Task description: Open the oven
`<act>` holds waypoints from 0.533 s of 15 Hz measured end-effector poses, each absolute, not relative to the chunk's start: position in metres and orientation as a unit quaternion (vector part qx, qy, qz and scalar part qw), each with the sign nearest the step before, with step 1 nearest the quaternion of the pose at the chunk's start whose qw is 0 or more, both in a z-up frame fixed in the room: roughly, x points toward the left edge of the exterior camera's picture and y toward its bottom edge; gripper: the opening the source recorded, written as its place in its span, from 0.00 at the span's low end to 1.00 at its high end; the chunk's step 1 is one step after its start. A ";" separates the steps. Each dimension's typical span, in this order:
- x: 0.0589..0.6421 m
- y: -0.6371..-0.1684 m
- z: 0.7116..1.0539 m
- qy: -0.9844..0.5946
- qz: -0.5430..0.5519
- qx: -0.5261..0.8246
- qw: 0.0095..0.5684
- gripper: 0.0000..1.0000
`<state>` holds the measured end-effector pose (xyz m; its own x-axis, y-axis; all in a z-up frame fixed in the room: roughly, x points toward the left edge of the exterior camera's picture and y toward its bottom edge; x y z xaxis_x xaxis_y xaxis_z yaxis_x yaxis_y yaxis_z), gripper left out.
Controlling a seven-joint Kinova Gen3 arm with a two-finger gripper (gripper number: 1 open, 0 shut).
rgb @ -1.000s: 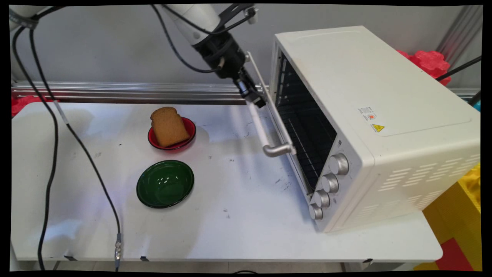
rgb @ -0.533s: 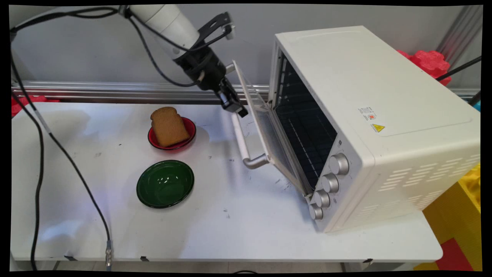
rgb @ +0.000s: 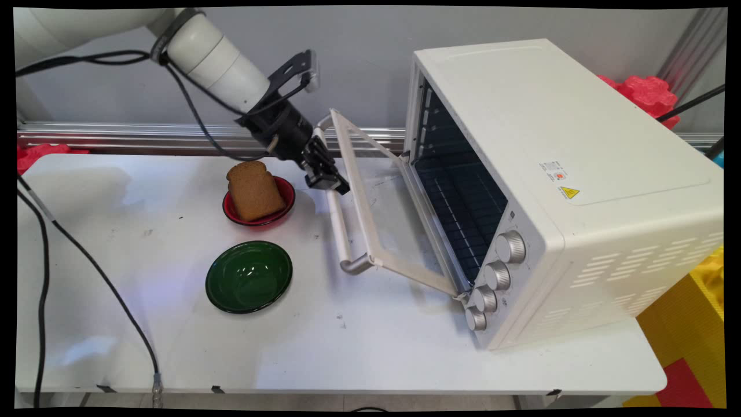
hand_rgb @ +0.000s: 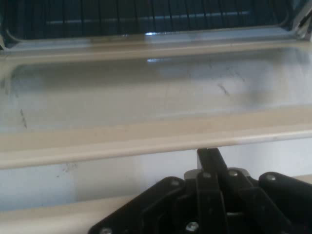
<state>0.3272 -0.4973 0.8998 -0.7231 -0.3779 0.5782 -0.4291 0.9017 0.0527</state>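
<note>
One gripper (rgb: 331, 184) sits on the handle (rgb: 341, 231) of the oven (rgb: 550, 174) door (rgb: 393, 231), at the bar's far end. In the main view the bar's long axis runs from about 12 to 6 o'clock, tilted slightly toward 5, and the gripper meets it from 10 o'clock. I read the fingers as clamped on the handle, since they wrap the bar in the main view. In the hand view only one finger (hand_rgb: 207, 161) shows, pressed up against the pale bar (hand_rgb: 146, 139), so that is my judgement. The door hangs roughly half open, hinged along the oven's bottom edge, its glass facing up. Bread (rgb: 253, 190) stands in a red bowl (rgb: 286, 194) at 9 o'clock from the gripper, near it; a green bowl (rgb: 249, 277) lies at 7 o'clock, further off. The oven's inside is dark beyond the rack, and I cannot see the second finger
</note>
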 end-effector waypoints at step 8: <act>0.360 -0.480 0.863 -0.928 0.046 0.202 0.309 0.00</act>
<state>0.3597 -0.4800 0.8627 -0.7273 -0.3461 0.5927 -0.4028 0.9144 0.0396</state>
